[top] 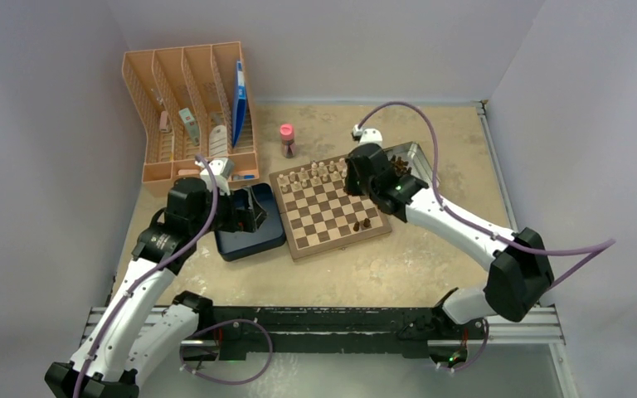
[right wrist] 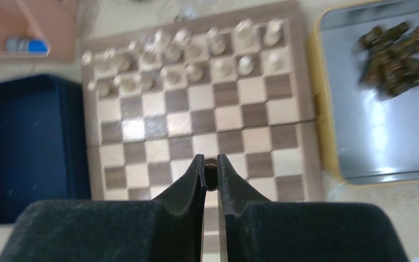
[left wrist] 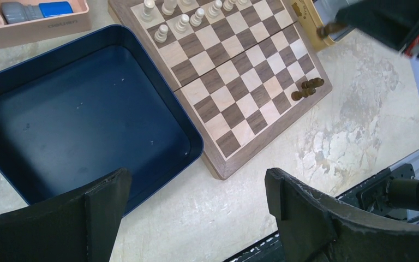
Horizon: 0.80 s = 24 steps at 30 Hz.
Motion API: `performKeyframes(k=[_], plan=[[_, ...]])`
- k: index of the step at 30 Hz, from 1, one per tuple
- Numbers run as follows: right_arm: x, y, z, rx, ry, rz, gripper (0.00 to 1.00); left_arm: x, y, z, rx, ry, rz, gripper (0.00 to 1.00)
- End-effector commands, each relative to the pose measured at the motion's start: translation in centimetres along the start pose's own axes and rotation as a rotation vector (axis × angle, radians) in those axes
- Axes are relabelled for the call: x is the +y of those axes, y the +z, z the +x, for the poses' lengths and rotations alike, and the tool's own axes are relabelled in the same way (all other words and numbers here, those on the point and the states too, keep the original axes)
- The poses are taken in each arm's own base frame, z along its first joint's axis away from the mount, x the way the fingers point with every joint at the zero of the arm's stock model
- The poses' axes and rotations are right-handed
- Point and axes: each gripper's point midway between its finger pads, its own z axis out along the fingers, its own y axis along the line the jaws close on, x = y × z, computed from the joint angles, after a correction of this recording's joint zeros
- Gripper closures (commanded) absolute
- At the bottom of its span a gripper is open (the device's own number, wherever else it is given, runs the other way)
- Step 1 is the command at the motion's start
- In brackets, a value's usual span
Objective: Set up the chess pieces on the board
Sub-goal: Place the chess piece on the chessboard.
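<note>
Table [top: 431, 257]: mottled beige top between pale walls, with your two arms bolted at its near edge.
Board [top: 323, 211]: lies mid-table, turned a little, and the pale pieces [right wrist: 196, 54] fill the two rows on its far side.
Placed dark pieces [left wrist: 309, 87]: two side by side at the board's near right corner, one to a square.
Tray [right wrist: 333, 136]: just beside the board's right edge, toward the table's far right corner, holding the heap of dark pieces [right wrist: 395, 52].
Right gripper [right wrist: 211, 166]: above the board's right half, fingers pinched almost together on a small rounded piece [right wrist: 211, 176] (too blurred to be sure of its colour).
Left gripper [left wrist: 196, 218]: fingers spread wide and holding nothing, over the near side of the blue box [left wrist: 87, 120] just left of the board.
Risk, drop: the pinch is only on the piece's tip, so if you let go high it will likely topple and roll.
Risk, collision: lowering close to the corner pair could make your fingers knock those pieces over.
Risk, placement: with the view this blurred, you may set the piece across two squares.
</note>
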Motion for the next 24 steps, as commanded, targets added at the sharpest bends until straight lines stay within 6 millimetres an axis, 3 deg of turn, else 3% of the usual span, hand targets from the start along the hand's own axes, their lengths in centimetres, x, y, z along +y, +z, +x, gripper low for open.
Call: performKeyframes(k=[1, 6, 12, 20, 24], plan=[[3.3, -1.9, 3.1, 0.065, 0.028, -0.129, 0.91, 0.2, -0.3, -1.2, -0.055, 0.000, -0.019, 0.06], [6.0, -3.2, 6.8, 0.127, 0.025, -0.185, 0.91, 0.5, -0.4, -1.4, -0.064, -0.005, -0.040, 0.05], [8.2, -3.0, 11.0, 0.202, -0.005, -0.194, 0.91, 0.6, -0.8, -1.7, -0.085, -0.005, -0.049, 0.05], [11.3, -2.4, 12.7, 0.230, -0.057, -0.195, 0.91, 0.8, -1.2, -2.0, -0.104, -0.008, -0.066, 0.05], [11.8, -1.8, 13.7, 0.237, -0.088, -0.169, 0.90, 0.8, -1.2, -2.0, -0.105, -0.007, -0.068, 0.05]])
